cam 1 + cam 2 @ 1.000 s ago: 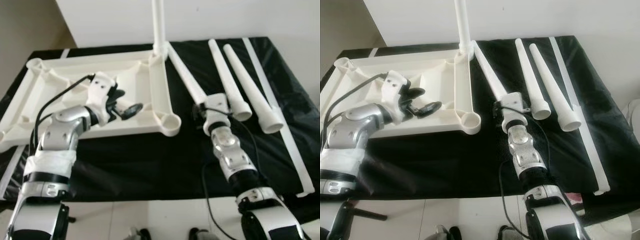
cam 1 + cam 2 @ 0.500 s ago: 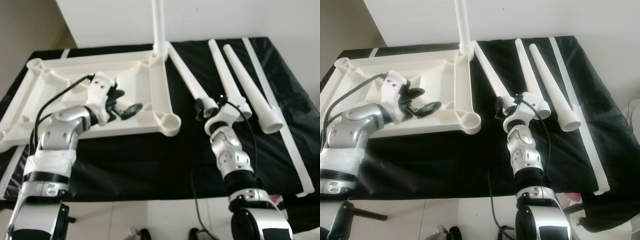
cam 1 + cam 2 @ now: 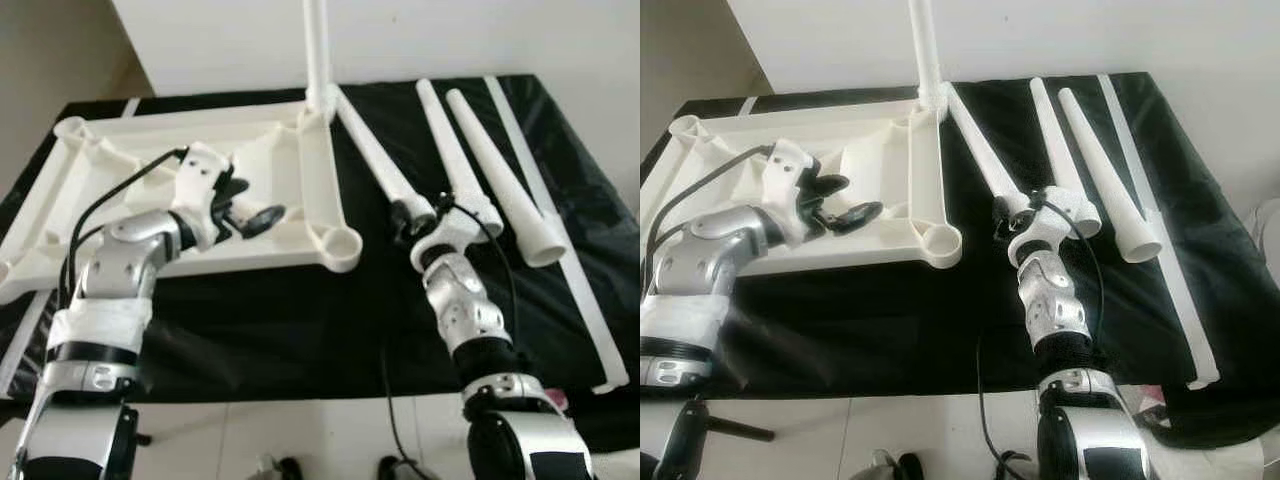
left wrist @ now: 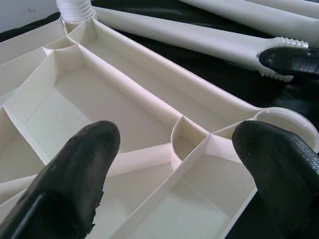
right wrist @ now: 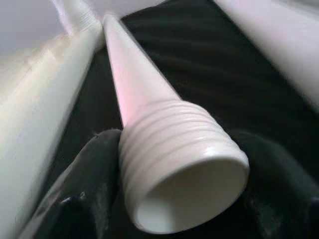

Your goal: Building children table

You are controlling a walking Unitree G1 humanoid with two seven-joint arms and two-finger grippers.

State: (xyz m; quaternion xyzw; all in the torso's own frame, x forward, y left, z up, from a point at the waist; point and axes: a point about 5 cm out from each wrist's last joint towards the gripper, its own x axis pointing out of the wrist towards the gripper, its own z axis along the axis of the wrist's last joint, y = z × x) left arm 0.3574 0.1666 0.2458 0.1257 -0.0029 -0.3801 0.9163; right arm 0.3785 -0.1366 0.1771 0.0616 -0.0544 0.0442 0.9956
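Observation:
A white plastic tabletop (image 3: 150,130) lies upside down on the black-covered table. One white leg (image 3: 317,50) stands upright in its far right corner socket. Three loose legs lie on the cloth to the right. My right gripper (image 3: 412,213) is shut on the threaded end of the nearest leg (image 3: 370,150). In the right wrist view that ribbed end (image 5: 169,144) sits between the black fingers (image 5: 84,189). My left gripper (image 3: 255,203) hovers open over the tabletop's ribbed underside (image 4: 114,99), near the empty near-right corner socket (image 4: 286,119).
Two more tapered legs (image 3: 455,150) (image 3: 500,170) lie side by side right of the held one. A long white strip (image 3: 565,230) runs along the table's right edge. Bare black cloth (image 3: 300,320) covers the front of the table. A white wall stands behind.
My right wrist has rolled and shifted slightly right at the leg's threaded end, with the fingers now around it. The left arm and the tabletop have stayed still.

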